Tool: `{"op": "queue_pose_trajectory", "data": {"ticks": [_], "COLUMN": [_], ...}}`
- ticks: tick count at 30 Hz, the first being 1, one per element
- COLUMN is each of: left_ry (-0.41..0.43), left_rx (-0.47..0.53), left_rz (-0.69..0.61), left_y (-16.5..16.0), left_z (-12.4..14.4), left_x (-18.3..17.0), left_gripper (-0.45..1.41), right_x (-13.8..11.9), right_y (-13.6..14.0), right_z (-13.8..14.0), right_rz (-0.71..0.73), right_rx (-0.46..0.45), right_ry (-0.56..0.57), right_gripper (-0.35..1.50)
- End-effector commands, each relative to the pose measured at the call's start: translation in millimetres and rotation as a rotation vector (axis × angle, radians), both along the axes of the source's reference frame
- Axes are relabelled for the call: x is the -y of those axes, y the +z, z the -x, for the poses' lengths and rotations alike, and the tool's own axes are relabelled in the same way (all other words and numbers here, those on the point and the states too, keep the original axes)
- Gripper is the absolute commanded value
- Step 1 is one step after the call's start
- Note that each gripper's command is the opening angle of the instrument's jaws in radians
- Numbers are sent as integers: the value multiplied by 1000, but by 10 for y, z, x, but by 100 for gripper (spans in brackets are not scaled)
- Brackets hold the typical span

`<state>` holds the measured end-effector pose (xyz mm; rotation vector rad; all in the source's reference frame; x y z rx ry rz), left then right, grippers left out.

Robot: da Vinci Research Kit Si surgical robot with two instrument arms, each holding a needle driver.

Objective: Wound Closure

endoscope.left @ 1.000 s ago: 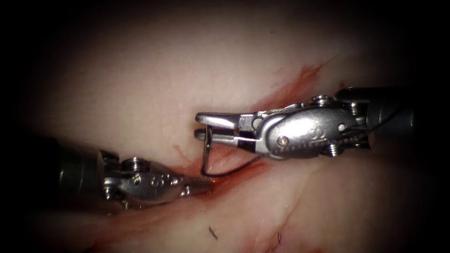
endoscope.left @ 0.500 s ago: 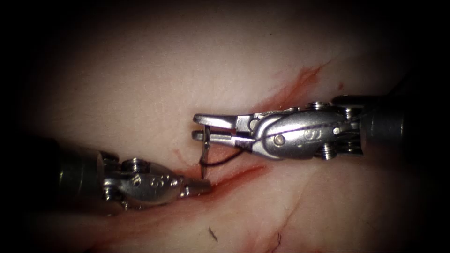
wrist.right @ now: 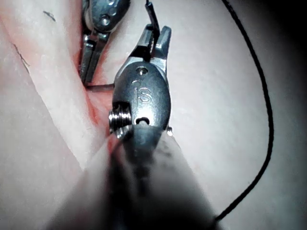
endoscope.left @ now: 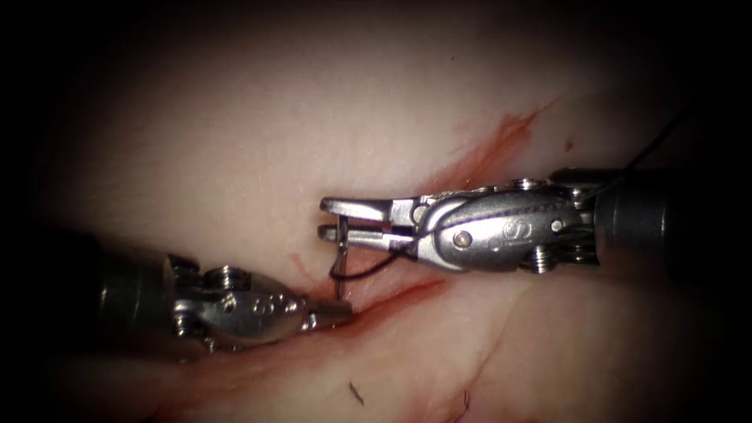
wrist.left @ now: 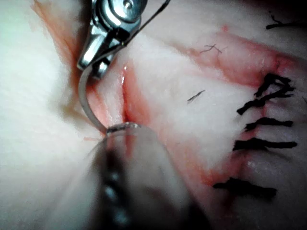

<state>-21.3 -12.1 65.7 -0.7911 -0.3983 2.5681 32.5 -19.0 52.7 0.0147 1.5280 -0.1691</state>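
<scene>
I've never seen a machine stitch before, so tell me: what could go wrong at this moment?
The right tool grips the needle near one end, so it might twist in the jaws. Its other end meets the tissue beside the left tool, where the two could clash. The thread lies across the right tool and might snag.

The right arm's tool (wrist.right: 154, 39) has its jaws closed on the needle (wrist.right: 152, 18) near its dark swaged end, which pokes out past the tips. The left arm's tool (wrist.right: 90, 60) lies just beside it, tips down at the red cut (wrist.right: 98, 112) in the tissue (wrist.right: 211, 105). Black thread (wrist.right: 268, 120) curves across the pale tissue and across the right tool.
</scene>
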Motion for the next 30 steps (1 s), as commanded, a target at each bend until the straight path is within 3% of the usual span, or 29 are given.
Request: {"op": "queue_pose_trajectory", "data": {"ticks": [1,23,30], "left_ry": [0,2,3], "left_rx": [0,1,2], "left_rz": [0,-2,-5], "left_y": [5,5,5], "left_z": [5,5,5], "left_x": [2,2,2], "left_gripper": [-35,-35,-37], "right_x": [-1,19,9], "right_y": [3,13,10], "right_z": [-9,-11,-9], "right_rz": [-3,-108,-127], "right_rx": [-2,11,16], "right_ry": [-1,-30,-20], "right_gripper": [-35,-35,-35]}}
